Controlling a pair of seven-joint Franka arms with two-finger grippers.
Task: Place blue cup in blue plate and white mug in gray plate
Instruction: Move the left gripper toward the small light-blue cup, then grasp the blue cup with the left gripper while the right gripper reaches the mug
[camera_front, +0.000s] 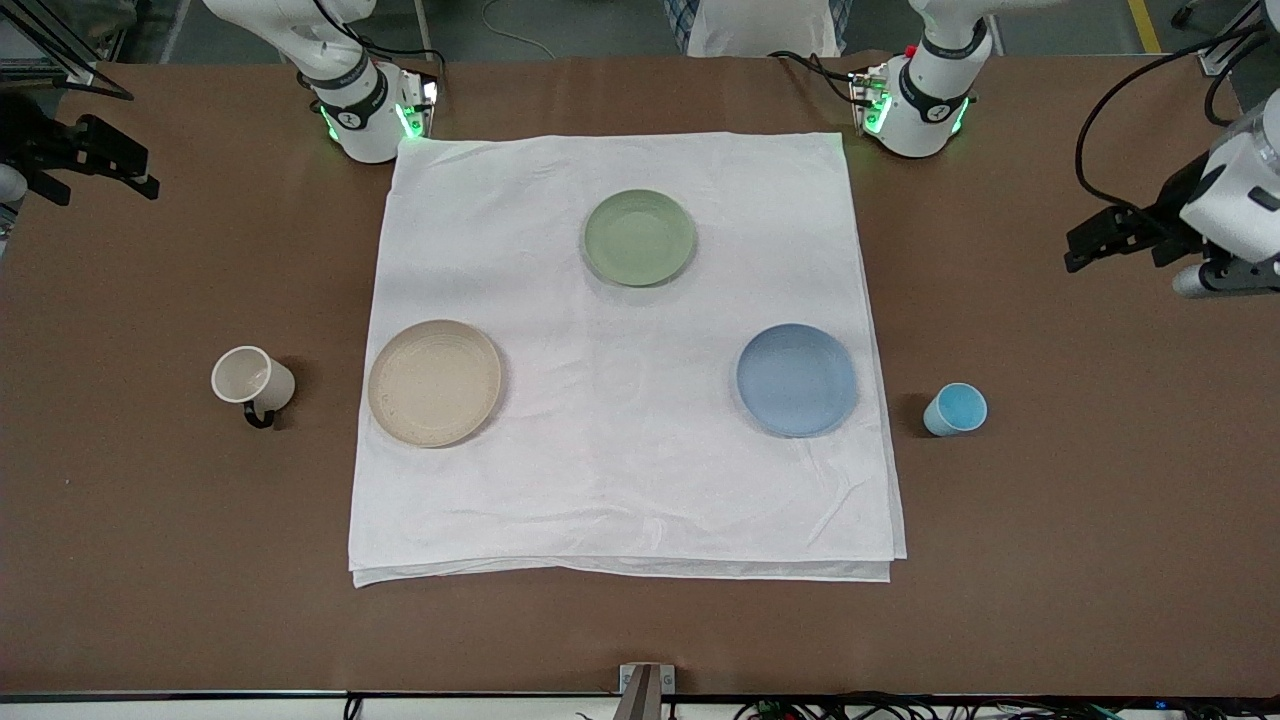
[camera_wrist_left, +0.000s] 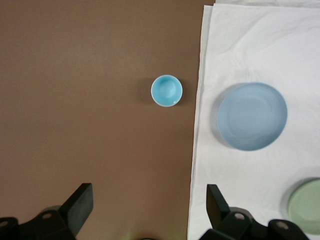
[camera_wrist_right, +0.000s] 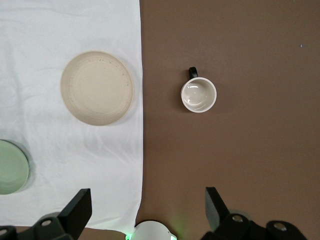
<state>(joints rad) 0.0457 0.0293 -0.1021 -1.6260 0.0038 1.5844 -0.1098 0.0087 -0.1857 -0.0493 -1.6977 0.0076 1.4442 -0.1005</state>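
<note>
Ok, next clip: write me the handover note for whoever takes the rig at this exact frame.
Left gripper: open, empty, up at the left arm's end of the table.
Right gripper: open, empty, up at the right arm's end.
Blue cup: upright on bare table beside the blue plate.
White mug: upright on bare table beside the gray plate.
All three plates are empty, on the white cloth.
Done: nothing.
Left: both placements.

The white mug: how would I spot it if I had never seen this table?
Start at the white cloth spread over the brown table, and find the beige gray plate on it. Just off the cloth's edge beside that plate, toward the right arm's end, the white mug stands on bare table. It alone has a handle, a thin dark loop; the blue cup has none.
</note>
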